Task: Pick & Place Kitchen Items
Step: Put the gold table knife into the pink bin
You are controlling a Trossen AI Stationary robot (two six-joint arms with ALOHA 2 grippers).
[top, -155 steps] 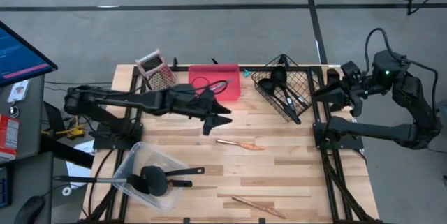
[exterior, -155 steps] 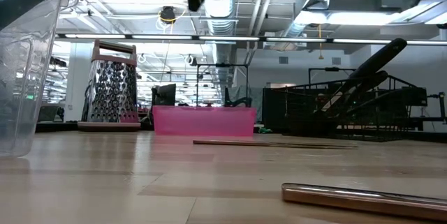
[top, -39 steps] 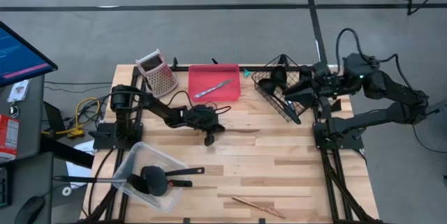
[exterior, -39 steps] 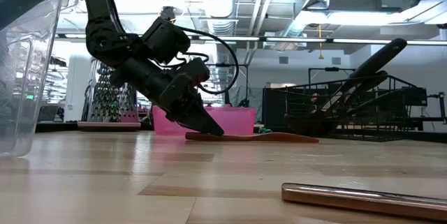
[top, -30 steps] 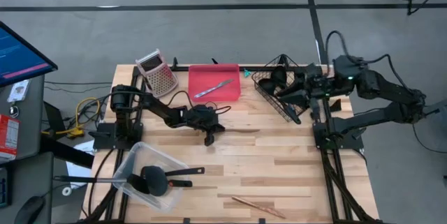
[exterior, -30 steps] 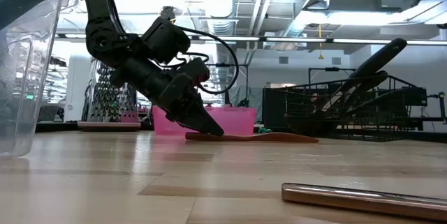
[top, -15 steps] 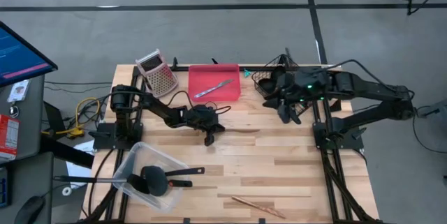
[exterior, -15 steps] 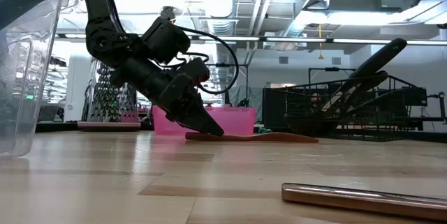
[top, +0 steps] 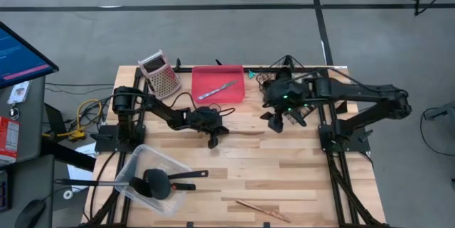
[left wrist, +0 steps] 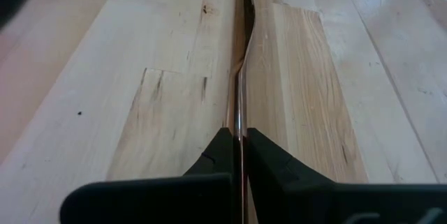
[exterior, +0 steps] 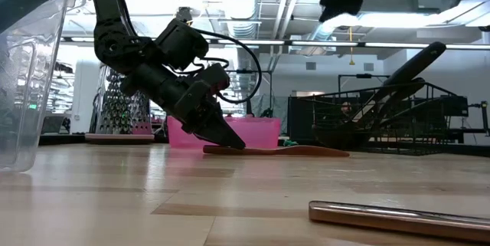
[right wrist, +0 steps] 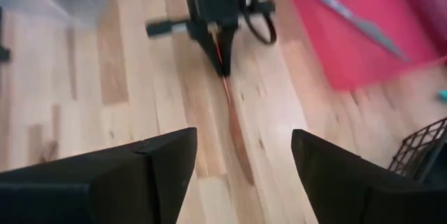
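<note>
The left claw (left wrist: 239, 155) has its two dark fingers (left wrist: 222, 155) pressed together on a thin copper-coloured utensil (left wrist: 240, 49) — the slim handle runs between the tips and on out ahead of them, edge-on to the camera. Its far part bends slightly and ends in a narrow rounded tip lying on the worktop (left wrist: 335, 63), a surface of pale wooden planks with darker grain streaks and a small knot beside the utensil's far end — nothing else lies near it.

Glossy copper-toned metal utensil (left wrist: 239, 56) lies on the pale, smooth wood table (left wrist: 126, 112); beside the table's far edge, a shiny perforated metal grater (top: 161, 72).
</note>
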